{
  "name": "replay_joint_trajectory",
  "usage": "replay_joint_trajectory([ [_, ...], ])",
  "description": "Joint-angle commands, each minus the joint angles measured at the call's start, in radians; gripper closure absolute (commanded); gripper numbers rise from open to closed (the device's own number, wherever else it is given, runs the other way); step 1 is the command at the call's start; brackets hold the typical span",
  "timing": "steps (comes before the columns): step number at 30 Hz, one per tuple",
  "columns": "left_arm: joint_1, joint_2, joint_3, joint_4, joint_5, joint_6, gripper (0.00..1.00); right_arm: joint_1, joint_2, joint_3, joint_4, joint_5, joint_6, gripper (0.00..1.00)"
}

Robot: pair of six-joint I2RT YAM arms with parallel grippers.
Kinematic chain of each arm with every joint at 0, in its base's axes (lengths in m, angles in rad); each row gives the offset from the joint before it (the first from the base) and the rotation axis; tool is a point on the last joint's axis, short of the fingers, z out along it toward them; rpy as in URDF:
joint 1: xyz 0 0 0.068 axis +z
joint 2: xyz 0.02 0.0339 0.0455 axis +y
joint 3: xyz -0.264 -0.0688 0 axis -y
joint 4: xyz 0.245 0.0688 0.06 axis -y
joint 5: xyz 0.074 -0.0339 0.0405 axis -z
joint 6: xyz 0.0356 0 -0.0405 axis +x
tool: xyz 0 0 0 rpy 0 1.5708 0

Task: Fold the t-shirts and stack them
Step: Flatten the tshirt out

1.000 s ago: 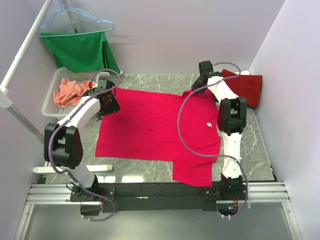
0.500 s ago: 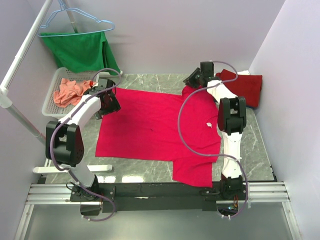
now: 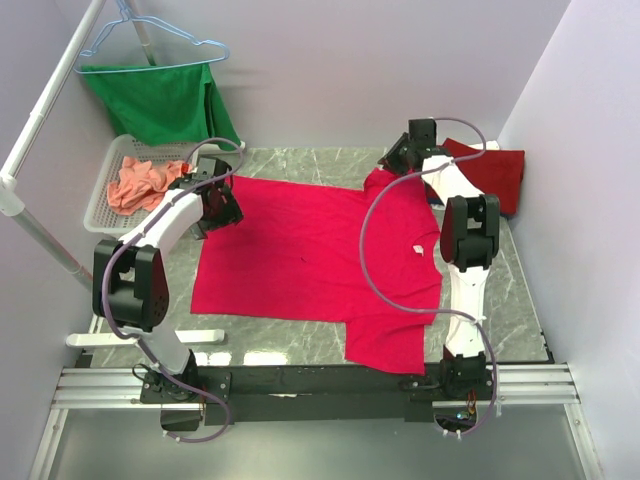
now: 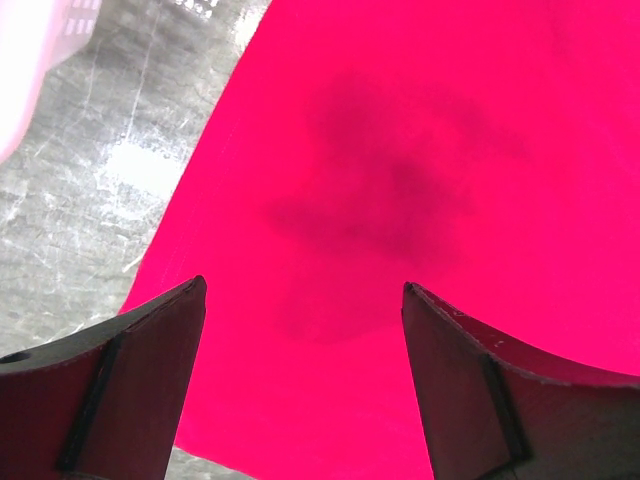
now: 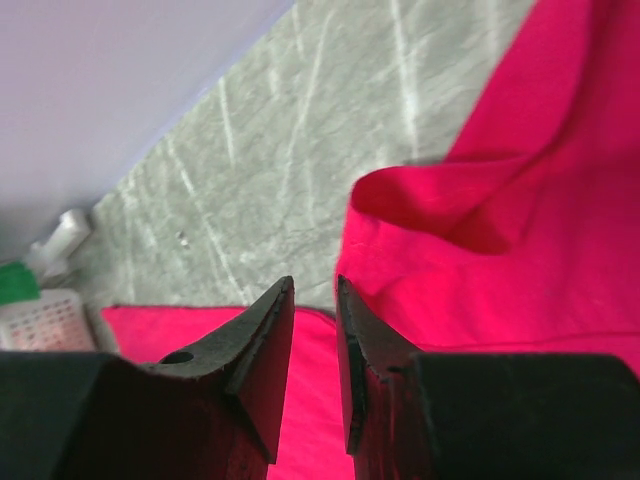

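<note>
Grey marbled table (image 3: pixel 520 300) bore the bright pinkish-red t-shirt (image 3: pixel 300 260), spread flat with its length running left to right, hem leftward, collar rightward. A dark red t-shirt (image 3: pixel 492 175) lay folded at the far right corner. The left gripper (image 4: pixel 303 290) hovered over the far hem corner, jaws wide and empty. The right gripper (image 5: pixel 315 285), jaws narrowly parted on nothing, stood just beside the rumpled far sleeve (image 5: pixel 440 205), the right arm being the nearer to it.

It looked like a robotics lab cell, not a home: plain lilac walls (image 3: pixel 350 70) boxed in a marble-patterned worktop (image 3: pixel 515 290), two cabled white arms (image 3: pixel 462 285) stood bolted to an aluminium rail (image 3: pixel 100 385), beside a white basket (image 3: pixel 98 205) and a hanger (image 3: pixel 150 40) on a pole (image 3: pixel 45 115).
</note>
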State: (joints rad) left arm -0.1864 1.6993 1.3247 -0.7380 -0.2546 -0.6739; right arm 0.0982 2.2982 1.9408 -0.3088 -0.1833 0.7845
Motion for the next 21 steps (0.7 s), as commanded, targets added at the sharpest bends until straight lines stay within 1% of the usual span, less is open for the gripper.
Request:
replay_joint_trajectory([
  [1, 0.004, 0.014, 0.019, 0.029, 0.023, -0.006, 0.16, -0.005, 0.009, 0.122, -0.166, 0.073, -0.054, 0.68],
  [2, 0.004, 0.017, 0.024, 0.031, 0.025, -0.006, 0.16, -0.003, 0.021, 0.151, -0.177, 0.071, -0.053, 0.68],
  [7, 0.004, 0.026, 0.031, 0.029, 0.032, -0.004, 0.16, -0.005, 0.081, 0.175, -0.153, 0.033, -0.025, 0.67],
  [12, 0.004, 0.022, 0.031, 0.028, 0.035, -0.001, 0.16, -0.005, 0.158, 0.291, -0.206, 0.030, -0.016, 0.66],
  [21, 0.004, 0.025, 0.045, 0.028, 0.040, 0.004, 0.16, -0.006, 0.202, 0.316, -0.220, 0.008, -0.013, 0.58],
])
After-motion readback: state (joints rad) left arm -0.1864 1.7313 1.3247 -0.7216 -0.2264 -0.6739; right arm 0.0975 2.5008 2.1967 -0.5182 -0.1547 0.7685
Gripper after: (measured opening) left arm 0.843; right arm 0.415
